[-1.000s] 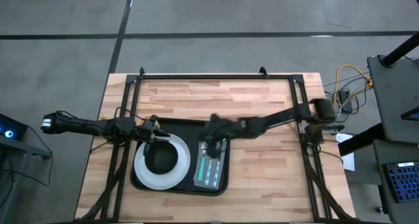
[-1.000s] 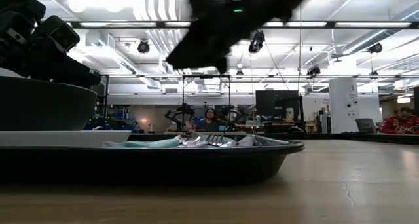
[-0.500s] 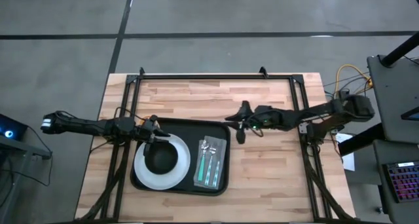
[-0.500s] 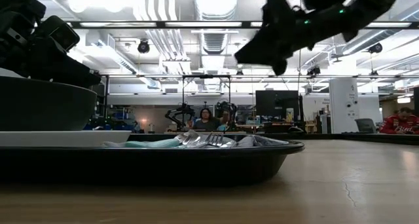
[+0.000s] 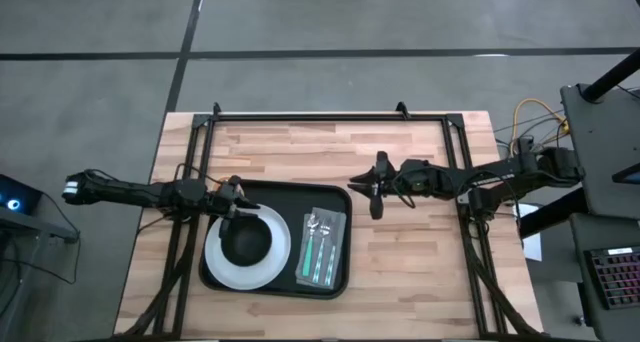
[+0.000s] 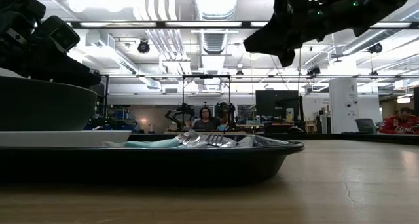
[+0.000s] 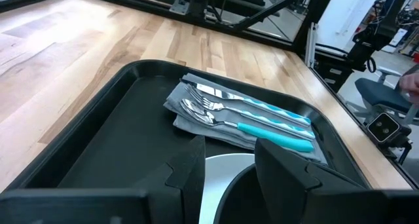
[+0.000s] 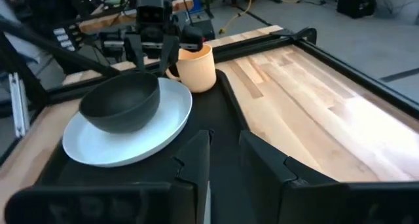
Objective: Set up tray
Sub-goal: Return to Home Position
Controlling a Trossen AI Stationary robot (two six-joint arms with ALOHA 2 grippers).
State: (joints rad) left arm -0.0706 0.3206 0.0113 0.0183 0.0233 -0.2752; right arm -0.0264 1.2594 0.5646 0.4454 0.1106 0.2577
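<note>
Three pieces of cutlery point(image 5: 320, 250) lay side by side on a gray napkin point(image 5: 341, 232) at the right end of the tray point(image 5: 285, 193), seen from overhead. The tray sat on the desk point(image 5: 420, 272) a little left of middle, and next to the napkin a white plate point(image 5: 281, 254) carried a dark bowl point(image 5: 245, 242). The left gripper point(image 5: 236, 200) hung over the tray's far-left part, at the plate's edge. The right gripper point(image 5: 365, 185) was over bare wood just off the tray's far-right corner, touching nothing. From desk height the tray's rim point(image 6: 196, 160) ran across the front with the cutlery point(image 6: 203, 140) peeping above it, and the right gripper point(image 6: 281, 46) was high in the air. Past the left arm's own jaws, which stood only a little open with nothing between them, the cutlery point(image 7: 249, 116) rested in a neat row on the napkin point(image 7: 188, 122). Past the right arm's jaws, set to a narrow gap and empty, a tan cup point(image 8: 195, 68) stood on the tray just beside the plate, though I could not tell whether it touched. The left gripper point(image 8: 154, 50) hung close by the cup. To my eye the setting was complete, with plate, bowl, cup and cutlery all on the tray. All that seemed left was for the arms to go to rest, the left one not yet clear of the tray.
</note>
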